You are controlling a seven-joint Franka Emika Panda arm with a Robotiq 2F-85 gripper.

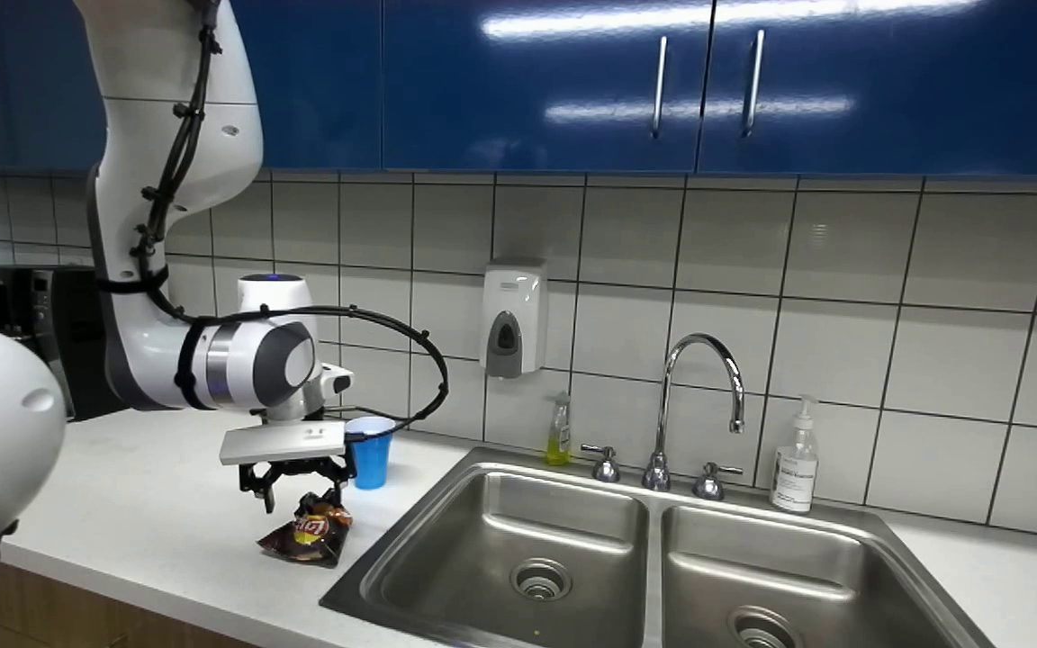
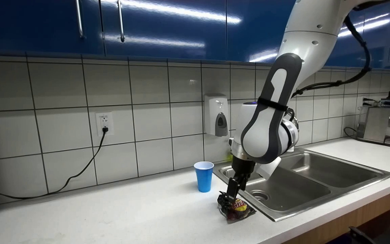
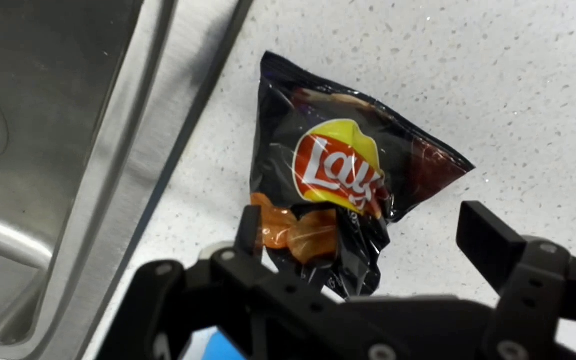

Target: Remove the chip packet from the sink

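The chip packet (image 1: 304,540) is a crumpled dark Lay's bag. It lies on the white counter just outside the sink (image 1: 655,558), near the rim, and also shows in an exterior view (image 2: 239,210) and the wrist view (image 3: 335,150). My gripper (image 1: 302,500) is open and points down over the packet's crumpled end. In the wrist view (image 3: 360,225), the left finger overlaps the packet's edge and the right finger is over bare counter, apart from it. Whether the left finger touches the packet I cannot tell. Both sink basins show drains and no packet.
A blue cup (image 1: 372,461) stands close behind the gripper, also in an exterior view (image 2: 204,178). A faucet (image 1: 665,405), a yellow-green bottle (image 1: 559,438) and a pump bottle (image 1: 795,472) stand at the sink's back. A soap dispenser (image 1: 513,319) hangs on the wall.
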